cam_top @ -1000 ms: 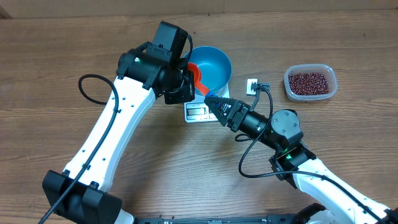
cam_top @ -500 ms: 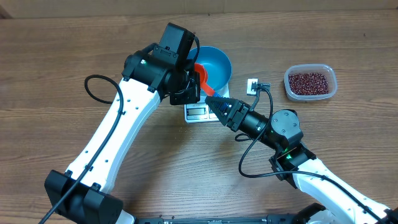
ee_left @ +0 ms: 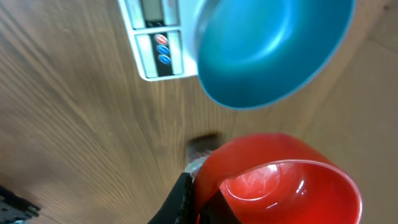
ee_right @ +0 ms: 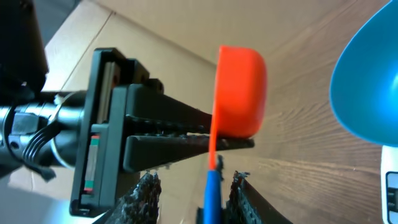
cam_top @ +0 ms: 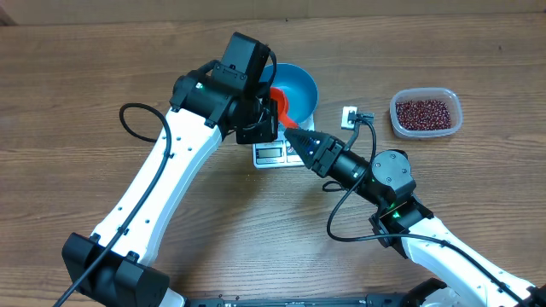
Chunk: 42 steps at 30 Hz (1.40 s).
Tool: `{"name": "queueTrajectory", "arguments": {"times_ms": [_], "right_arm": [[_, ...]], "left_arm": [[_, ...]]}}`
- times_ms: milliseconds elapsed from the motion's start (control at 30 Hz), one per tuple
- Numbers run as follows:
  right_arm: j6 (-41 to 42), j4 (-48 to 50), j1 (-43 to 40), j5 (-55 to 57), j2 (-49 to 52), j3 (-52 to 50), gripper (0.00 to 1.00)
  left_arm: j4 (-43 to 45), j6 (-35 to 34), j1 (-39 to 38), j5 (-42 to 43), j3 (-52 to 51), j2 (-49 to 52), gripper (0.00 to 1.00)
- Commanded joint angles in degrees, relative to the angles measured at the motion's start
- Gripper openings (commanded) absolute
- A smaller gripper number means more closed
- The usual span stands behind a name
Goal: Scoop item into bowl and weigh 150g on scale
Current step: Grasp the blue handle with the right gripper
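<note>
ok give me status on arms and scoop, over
Left gripper shut on red scoop. Right gripper open, straddling its blue handle. Scoop empty, bowl empty on scale, beans in tub. Nothing in the way.

Beans: your small dark red-brown beans (cam_top: 424,112) lie as a loose, grainy heap in a clear rounded-rectangular tub (cam_top: 459,119) at the right of the worktop (cam_top: 85,68), well apart from the scale.
Bowl: your round, deep blue bowl (cam_top: 300,85) stands upright on the far part of the scale. In the left wrist view its inside (ee_left: 267,50) shows as bare, smooth blue.
Scale: your small flat white scale (cam_top: 271,154) lies flat on the worktop near the middle. Its display edge juts out from under the bowl toward the robot; the reading is too small to tell.
</note>
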Motion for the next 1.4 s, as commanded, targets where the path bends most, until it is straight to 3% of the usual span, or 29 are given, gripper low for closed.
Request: {"name": "queueTrajectory", "arguments": {"times_ms": [0, 1133, 1367], "right_arm": [[1.46, 0.39, 0.26, 3.52, 0.07, 0.81, 0.38], [1.7, 4.24, 1.14, 8.81, 0.09, 0.81, 0.33], [1.7, 4.24, 1.14, 9.14, 0.09, 0.81, 0.15]], "left_arm": [[1.51, -0.83, -0.37, 0.63, 1.01, -1.07, 0.05], [6.27, -0.83, -2.36, 1.09, 1.01, -1.07, 0.05], [6.25, -0.83, -2.62, 1.09, 1.01, -1.07, 0.05]]}}
